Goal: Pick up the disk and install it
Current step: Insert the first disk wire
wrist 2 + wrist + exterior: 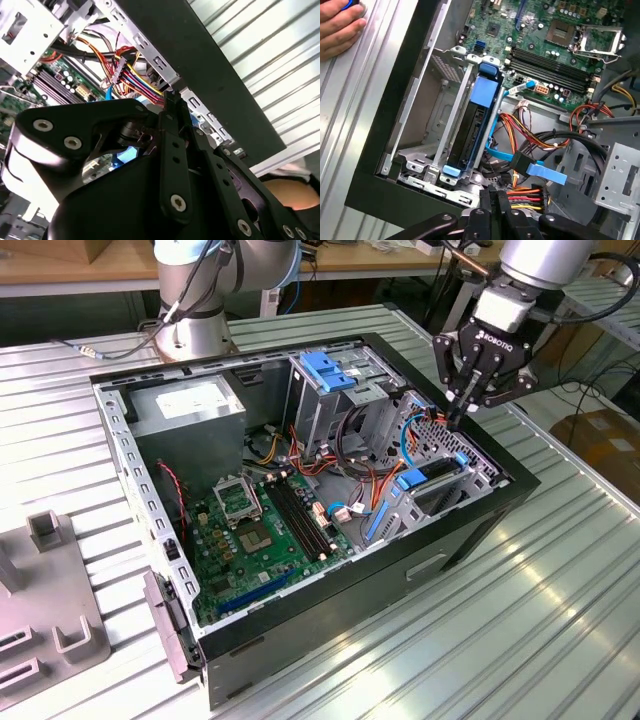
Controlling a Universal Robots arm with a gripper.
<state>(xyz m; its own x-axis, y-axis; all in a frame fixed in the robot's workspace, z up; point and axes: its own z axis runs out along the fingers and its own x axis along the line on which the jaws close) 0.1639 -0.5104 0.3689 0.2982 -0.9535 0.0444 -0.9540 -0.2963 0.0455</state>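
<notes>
The disk (474,131) stands on edge in a narrow metal bay at the front corner of the open computer case (470,530). Blue rails run along its sides and a blue tab caps one end. In the exterior view its blue bracket (415,478) shows in the bay near the case's right end. My gripper (462,416) hovers just above that corner, fingers nearly closed, most likely on something between them. In the first wrist view the gripper (495,200) sits a little off the disk's end, beside a bundle of coloured wires. The second wrist view has the gripper (172,102) over the case wall.
Inside the case lie a green motherboard (255,525), a grey power-supply box (190,410), a drive cage with a blue handle (330,370) and loose cables (530,135). A person's hand (340,25) rests on the ribbed table beside the case. A grey fixture (50,610) stands at the exterior view's left.
</notes>
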